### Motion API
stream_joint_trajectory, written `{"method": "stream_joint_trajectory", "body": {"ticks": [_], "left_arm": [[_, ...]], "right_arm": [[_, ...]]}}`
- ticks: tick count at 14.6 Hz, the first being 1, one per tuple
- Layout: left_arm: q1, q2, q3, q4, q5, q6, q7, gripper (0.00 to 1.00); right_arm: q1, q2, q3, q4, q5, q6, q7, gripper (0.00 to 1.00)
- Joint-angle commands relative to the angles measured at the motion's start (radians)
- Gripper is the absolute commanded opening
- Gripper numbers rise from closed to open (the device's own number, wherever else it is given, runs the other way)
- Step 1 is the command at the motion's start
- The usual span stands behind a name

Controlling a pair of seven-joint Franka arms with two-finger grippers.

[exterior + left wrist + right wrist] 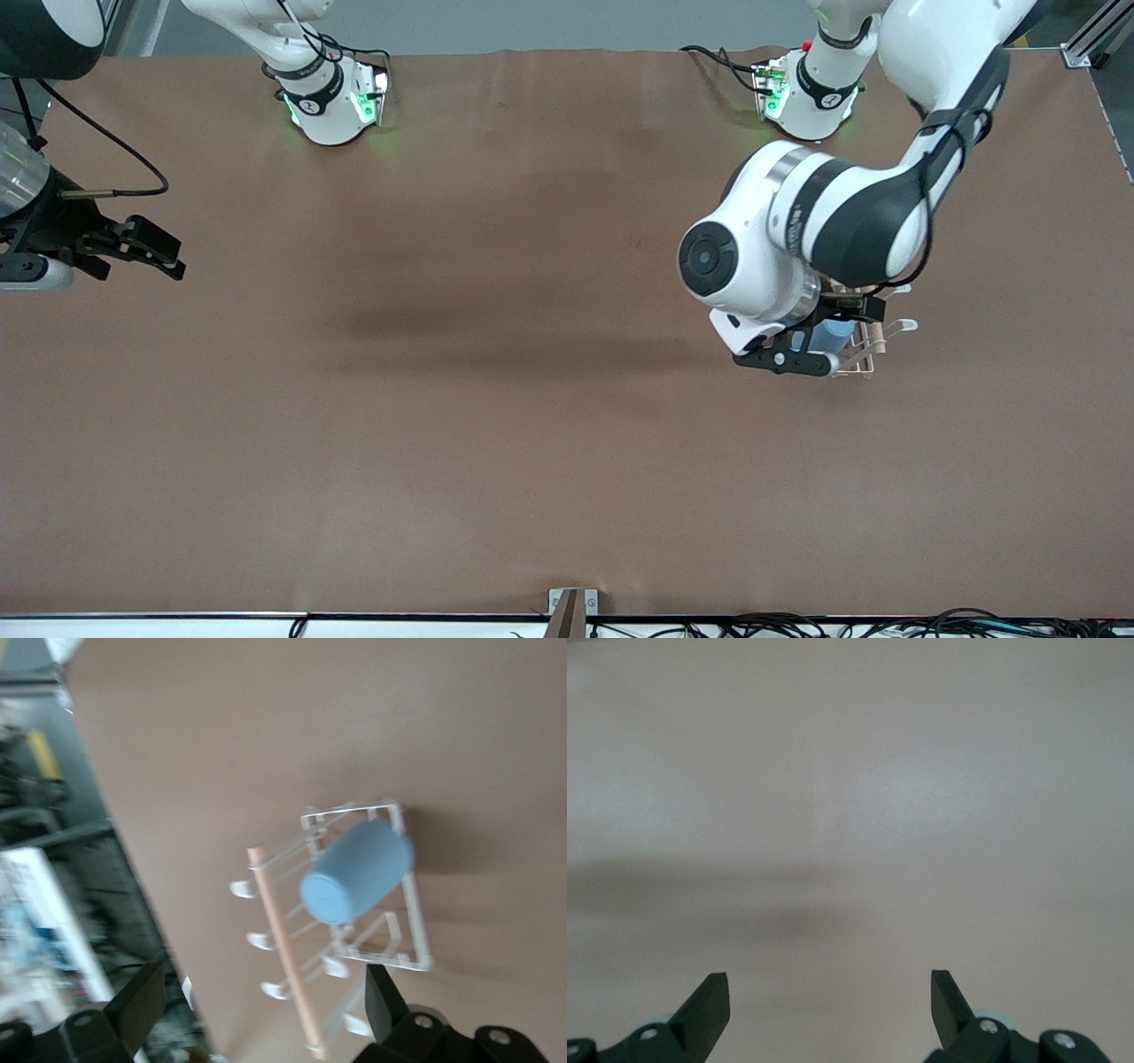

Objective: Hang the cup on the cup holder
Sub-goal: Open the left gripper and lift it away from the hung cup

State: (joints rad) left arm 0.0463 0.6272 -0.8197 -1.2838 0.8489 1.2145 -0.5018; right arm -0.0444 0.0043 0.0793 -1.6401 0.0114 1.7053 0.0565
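The light-blue cup (356, 873) sits tilted on a prong of the white wire cup holder (416, 935), base end up; the holder's wooden rod (282, 943) runs along its top. In the front view the cup (833, 335) and holder (877, 341) show partly under the left arm's wrist, toward the left arm's end of the table. My left gripper (266, 992) is open and empty above the holder, apart from the cup; it also shows in the front view (788, 359). My right gripper (164, 252) waits open and empty over bare table at the right arm's end; its wrist view (830, 992) shows only table.
A brown cloth (496, 399) covers the table. The two arm bases (332, 106) (806, 97) stand along the edge farthest from the front camera. A small metal bracket (571, 607) and cables lie at the nearest edge.
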Motion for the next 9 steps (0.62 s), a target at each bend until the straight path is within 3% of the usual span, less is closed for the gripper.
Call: {"method": "stream_joint_trajectory", "body": {"ticks": [1,4,9], "left_arm": [[0.095,-0.108,-0.007,0.011,-0.138,0.084,-0.017,1.00],[0.157,-0.196,-0.009,0.027,-0.221,0.129,0.002,1.00],[0.348,-0.305,-0.012,0.064,-0.506,0.131,0.006,1.00]], "right_arm": [[-0.005,0.002,0.004,0.003,-0.002,-0.007,0.014,1.00],[-0.005,0.002,0.004,0.003,-0.002,-0.007,0.014,1.00],[-0.005,0.002,0.004,0.002,-0.002,-0.007,0.013,1.00]]}}
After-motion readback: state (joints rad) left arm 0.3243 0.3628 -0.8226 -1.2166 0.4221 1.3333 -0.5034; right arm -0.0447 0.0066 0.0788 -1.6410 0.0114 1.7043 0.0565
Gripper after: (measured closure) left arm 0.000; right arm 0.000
